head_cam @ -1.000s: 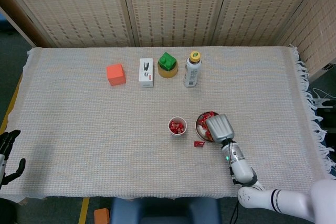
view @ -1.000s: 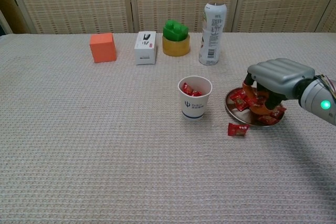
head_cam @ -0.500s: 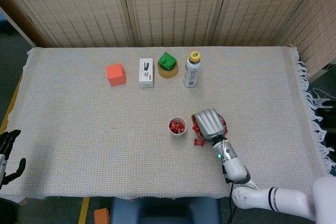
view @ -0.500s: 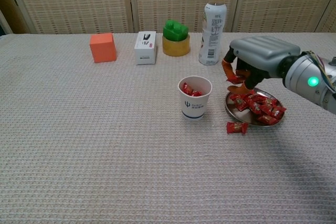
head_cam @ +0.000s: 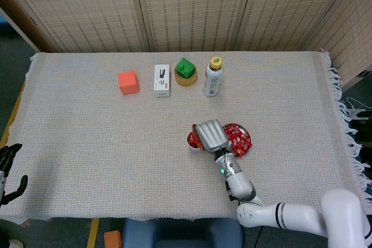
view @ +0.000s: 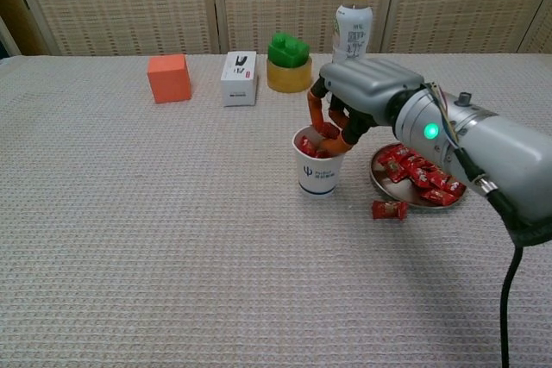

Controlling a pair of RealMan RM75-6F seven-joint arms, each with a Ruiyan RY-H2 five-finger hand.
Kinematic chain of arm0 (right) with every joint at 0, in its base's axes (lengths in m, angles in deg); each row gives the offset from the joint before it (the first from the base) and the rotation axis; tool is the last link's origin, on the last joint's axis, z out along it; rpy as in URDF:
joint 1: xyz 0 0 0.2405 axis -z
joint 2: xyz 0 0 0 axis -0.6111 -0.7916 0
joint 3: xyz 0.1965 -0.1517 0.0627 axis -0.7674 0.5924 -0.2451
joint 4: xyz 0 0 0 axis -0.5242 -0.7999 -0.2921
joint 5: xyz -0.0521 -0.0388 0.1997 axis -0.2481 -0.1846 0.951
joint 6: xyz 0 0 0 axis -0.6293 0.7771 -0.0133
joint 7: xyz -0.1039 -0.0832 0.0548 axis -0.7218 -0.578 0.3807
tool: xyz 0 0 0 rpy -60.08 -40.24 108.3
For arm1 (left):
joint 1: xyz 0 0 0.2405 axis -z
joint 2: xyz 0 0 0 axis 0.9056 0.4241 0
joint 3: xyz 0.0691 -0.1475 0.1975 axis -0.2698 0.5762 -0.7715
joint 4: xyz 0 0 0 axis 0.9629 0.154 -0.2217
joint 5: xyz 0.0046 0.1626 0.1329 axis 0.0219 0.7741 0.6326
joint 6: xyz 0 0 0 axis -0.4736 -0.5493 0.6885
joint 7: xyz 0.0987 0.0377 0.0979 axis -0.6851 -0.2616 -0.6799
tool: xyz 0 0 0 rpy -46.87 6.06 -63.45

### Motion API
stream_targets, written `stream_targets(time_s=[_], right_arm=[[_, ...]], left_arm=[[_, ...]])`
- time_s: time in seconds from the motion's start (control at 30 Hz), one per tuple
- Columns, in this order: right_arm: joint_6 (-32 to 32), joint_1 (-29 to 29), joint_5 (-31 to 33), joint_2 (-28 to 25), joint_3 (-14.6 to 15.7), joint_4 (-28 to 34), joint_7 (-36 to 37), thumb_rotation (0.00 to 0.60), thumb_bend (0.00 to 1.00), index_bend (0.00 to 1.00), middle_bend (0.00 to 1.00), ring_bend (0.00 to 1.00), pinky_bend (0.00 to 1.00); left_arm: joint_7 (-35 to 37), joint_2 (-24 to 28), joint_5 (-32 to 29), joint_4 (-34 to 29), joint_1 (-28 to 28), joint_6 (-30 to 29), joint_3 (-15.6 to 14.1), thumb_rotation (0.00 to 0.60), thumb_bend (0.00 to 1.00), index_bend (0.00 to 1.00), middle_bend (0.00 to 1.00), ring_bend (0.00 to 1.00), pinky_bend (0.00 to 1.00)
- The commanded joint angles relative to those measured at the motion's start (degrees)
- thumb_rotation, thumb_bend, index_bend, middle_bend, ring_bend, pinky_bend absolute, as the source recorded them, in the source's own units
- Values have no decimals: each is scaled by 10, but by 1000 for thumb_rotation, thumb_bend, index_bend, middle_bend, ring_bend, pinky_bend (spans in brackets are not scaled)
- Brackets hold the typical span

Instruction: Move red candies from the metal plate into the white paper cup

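The white paper cup [view: 316,174] stands mid-table with several red candies inside. My right hand [view: 366,92] hovers right over it, fingers pointing down into the cup's mouth and pinching a red candy [view: 330,130]. In the head view the right hand [head_cam: 211,134] covers most of the cup [head_cam: 192,142]. Just right of the cup sits the metal plate [view: 378,181], holding several red candies [view: 423,171]. One loose candy [view: 389,209] lies on the cloth in front of the plate. My left hand [head_cam: 9,169] hangs off the table's near left corner, fingers apart, holding nothing.
Along the back stand an orange cube [view: 169,77], a white box [view: 239,78], a green block on a yellow roll [view: 289,62] and a bottle with a yellow cap [view: 352,32]. The bottle is just behind my right hand.
My right hand rose off the plate with a candy and swung left, from over the plate to over the cup. The left hand stayed still.
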Motion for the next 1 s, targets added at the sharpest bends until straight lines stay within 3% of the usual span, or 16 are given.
stream_targets(time_s=[0.03, 0.53, 0.77, 1.0], right_arm=[[-8, -6, 7, 7, -2, -10, 5, 600, 252, 520, 858, 892, 1000], [-2, 5, -7, -40, 15, 39, 20, 600, 252, 218, 858, 879, 1000], [-16, -7, 1, -21, 11, 21, 31, 600, 252, 123, 854, 844, 1000], [-5, 5, -37, -34, 27, 34, 60, 600, 252, 66, 665, 776, 1000]], left_arm=[[1, 0, 0, 0, 0, 0, 0, 600, 481, 0, 46, 4, 234], [-5, -1, 1, -2, 0, 0, -1, 600, 481, 0, 46, 4, 234], [-8, -2, -1, -3, 0, 0, 0, 600, 482, 0, 47, 6, 234], [4, 2, -1, 0, -2, -3, 0, 600, 482, 0, 49, 10, 235]])
